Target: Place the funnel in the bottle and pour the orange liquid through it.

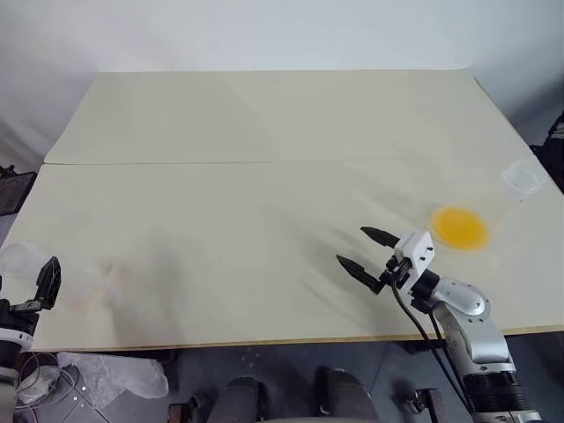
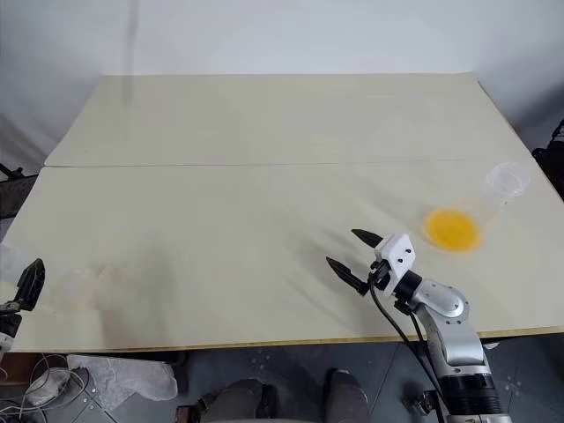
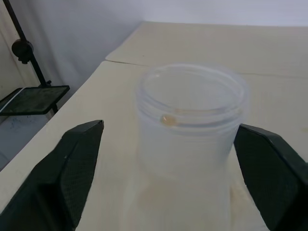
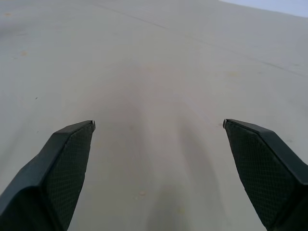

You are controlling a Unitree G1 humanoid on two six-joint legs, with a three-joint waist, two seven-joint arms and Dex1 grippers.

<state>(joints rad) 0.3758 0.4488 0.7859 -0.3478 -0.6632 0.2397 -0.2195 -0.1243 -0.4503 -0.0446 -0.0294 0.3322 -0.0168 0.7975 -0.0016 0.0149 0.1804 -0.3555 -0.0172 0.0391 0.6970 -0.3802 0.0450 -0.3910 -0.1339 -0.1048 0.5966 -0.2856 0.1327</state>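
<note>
While its left gripper [image 3: 168, 127] straddles the neck of the bottle [image 3: 192, 139], a humanoid robot holds both pairs of jaws spread wide over a pale table [image 1: 264, 115]. The bottle stands at the table's near left corner, and from the head it is hard to make out: a faint clear ring at the frame's edge, with one black finger beside it and the rest of that gripper cut off. The wrist camera shows the bottle's wide round mouth between the two fingers [image 3: 77, 168], with a small amber drop inside the rim and the clear wall running down below. One finger is plainly apart from the glass. The other lies so near its side that contact cannot be told. The bottle's base runs out of that picture.

The orange liquid [image 1: 459, 227] lies as a shallow pool in a clear flask [image 1: 507, 198] near the table's right edge, well apart from the bottle. The flask's walls nearly vanish against the tabletop, so its shape is hard to judge, though its round mouth shows beyond the pool.

The right gripper [image 1: 351, 245] is just short of that flask, level above bare table, holding nothing. Its wrist camera sees tabletop between the open fingers.
</note>
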